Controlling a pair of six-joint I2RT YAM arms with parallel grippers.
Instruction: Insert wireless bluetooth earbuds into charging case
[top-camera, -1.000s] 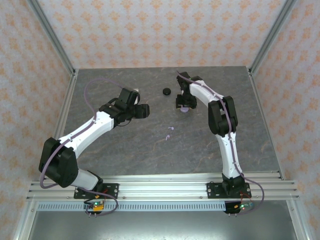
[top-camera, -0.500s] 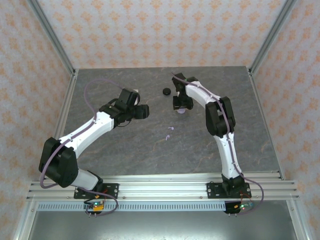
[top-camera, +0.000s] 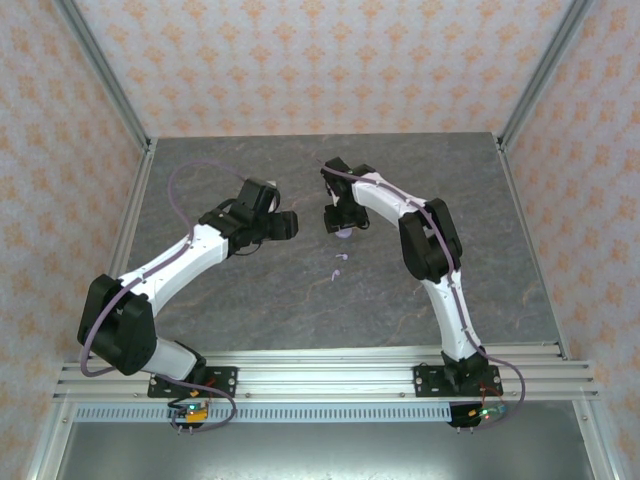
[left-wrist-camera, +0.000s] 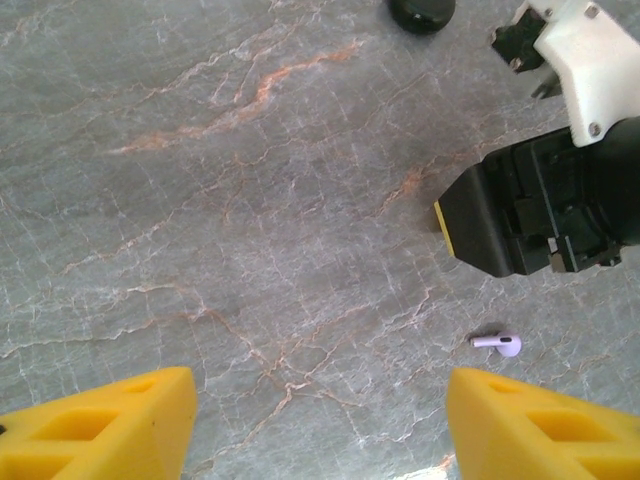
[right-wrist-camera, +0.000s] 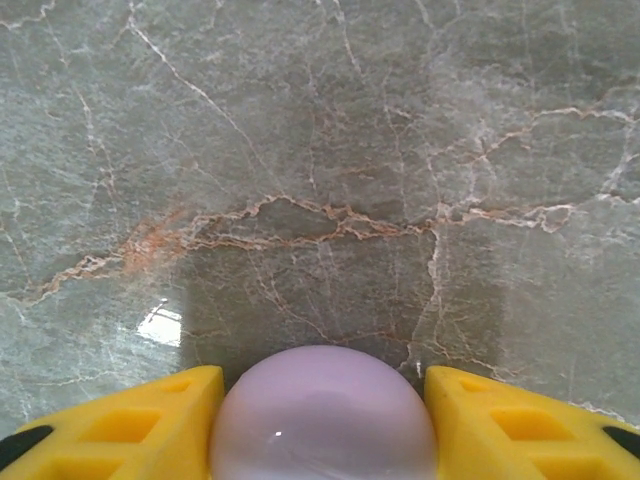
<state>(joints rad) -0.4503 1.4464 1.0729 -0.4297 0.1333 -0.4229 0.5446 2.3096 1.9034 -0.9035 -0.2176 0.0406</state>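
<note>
Slippage is the main risk. The right end effector (right-wrist-camera: 322, 372) is clamped on the lilac case (right-wrist-camera: 322, 420), whose smooth dome sits between the two yellow fingers. A rounded, glossy shell like that could squirt out or twist if the grip loosens or the arm moves sharply. Whether the case is open cannot be told from these views.

Two lilac earbuds (top-camera: 340, 257) lie loose on the worktop (top-camera: 250, 290), just nearer than the case (top-camera: 343, 233). In the left wrist view one earbud (left-wrist-camera: 497, 343) sits just beside the right arm's dark housing. A low sweep could flick such tiny pieces away.

The left end effector (left-wrist-camera: 320, 390) has its fingers apart with nothing between them, and it hovers over bare worktop left of that earbud. The two end effectors are close together in the top view, so a reach by the left one (top-camera: 290, 224) could bump the right arm. The black case (left-wrist-camera: 421, 12) lies well in from the far edge, near the right arm.

No brand, label or writing can be read on anything.
</note>
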